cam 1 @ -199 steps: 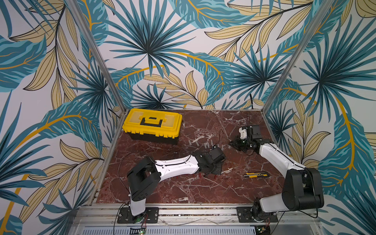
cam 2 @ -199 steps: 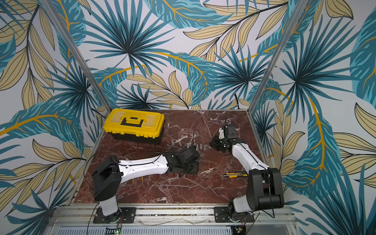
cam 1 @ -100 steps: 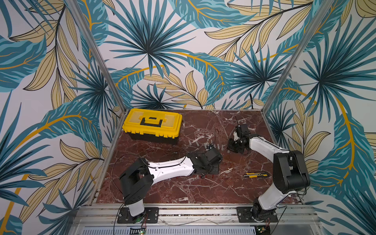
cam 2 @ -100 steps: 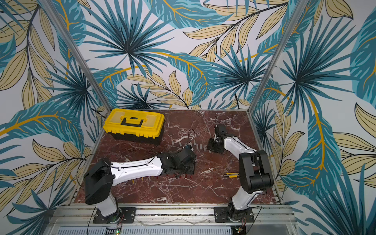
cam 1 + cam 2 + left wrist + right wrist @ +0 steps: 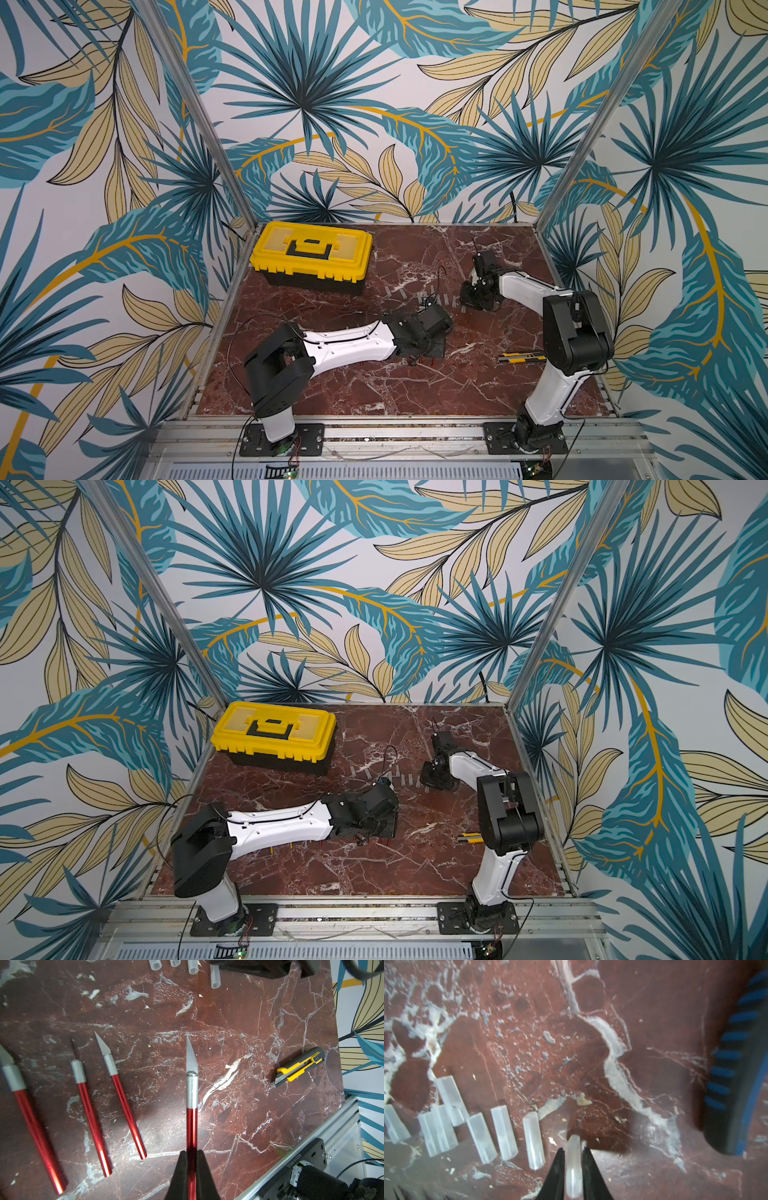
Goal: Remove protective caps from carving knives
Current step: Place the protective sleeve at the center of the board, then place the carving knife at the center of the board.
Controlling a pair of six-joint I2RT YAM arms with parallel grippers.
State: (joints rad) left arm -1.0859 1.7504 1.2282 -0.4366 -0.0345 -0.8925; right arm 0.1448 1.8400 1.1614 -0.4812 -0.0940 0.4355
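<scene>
Four red carving knives [image 5: 128, 1113] nearest, blades bare: three on table [image 5: 228, 1022], fourth's handle clamped tight in left gripper [image 5: 192, 1151]. Likely light, stiff, slick, sharp; hold mid-handle. Farther back, protective caps [image 5: 504, 1132] in a row; right gripper [image 5: 573, 1148] flanks one, pinching or loose unclear. Caps light, probably squashable.

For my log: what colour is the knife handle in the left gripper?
Red; the knife shows best in the left wrist view.

Uncapped red knives [image 5: 94, 1124], loose translucent caps [image 5: 504, 1132]
</scene>
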